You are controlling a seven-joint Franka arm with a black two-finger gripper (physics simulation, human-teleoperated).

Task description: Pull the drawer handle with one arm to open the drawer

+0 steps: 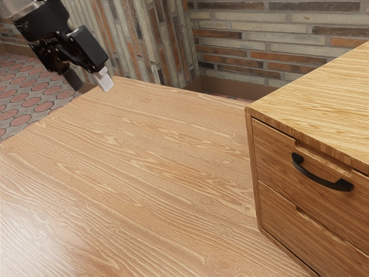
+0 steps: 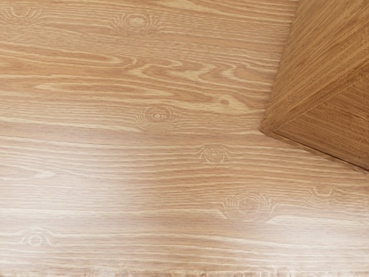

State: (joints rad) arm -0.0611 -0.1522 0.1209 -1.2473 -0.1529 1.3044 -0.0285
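The end effector (image 1: 88, 79) hangs released, fingers apart and empty, at ten o'clock in the exterior view. The black drawer handle (image 1: 320, 176) sits at four o'clock, well apart from it, on the upper drawer (image 1: 277, 151).

Home-like room: brick wall (image 1: 277, 49), tiled floor (image 1: 26, 95), wooden table (image 1: 127, 173), drawer cabinet (image 1: 323, 109).

Pale wooden worktop in a brick-walled room

The worktop (image 1: 132, 173) shows wavy light-brown grain with small ringed knots; behind it two brick walls (image 1: 271, 40) in grey, tan and rust meet at a corner; a dark skirting runs along their foot; the floor (image 1: 26, 92), at the exterior view's left, bears reddish oval tiles.
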